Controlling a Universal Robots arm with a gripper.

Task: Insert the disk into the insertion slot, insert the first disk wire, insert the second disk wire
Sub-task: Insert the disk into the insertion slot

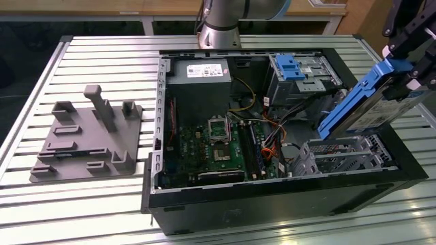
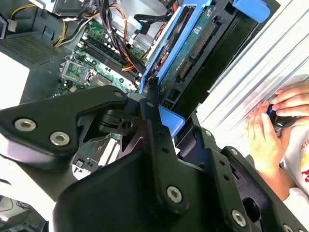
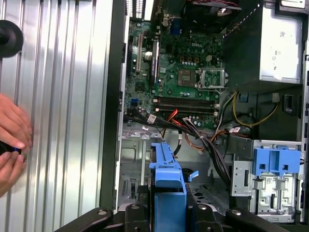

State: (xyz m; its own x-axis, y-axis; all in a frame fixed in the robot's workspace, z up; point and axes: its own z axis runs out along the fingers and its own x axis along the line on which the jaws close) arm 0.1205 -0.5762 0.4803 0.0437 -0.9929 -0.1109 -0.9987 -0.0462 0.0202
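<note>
Bright light glares off the slatted table [image 1: 102,204], while the computer case [image 1: 272,206] is shadowed inside.

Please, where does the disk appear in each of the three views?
Exterior view: disk tilted above the slot, at the exterior view's right.
Second wrist view: disk, connector side showing, beside the motherboard.
First wrist view: disk edge-on, blue frame facing the camera.
Shared landmark: the green motherboard.

A slatted metal table [image 1: 102,56] spans the exterior view, light glaring off its slats along the bottom edge. Across the top runs a wooden bench [image 1: 89,6] on a white frame [image 1: 146,24]; dark floor [image 1: 10,69] lies at upper left.
</note>
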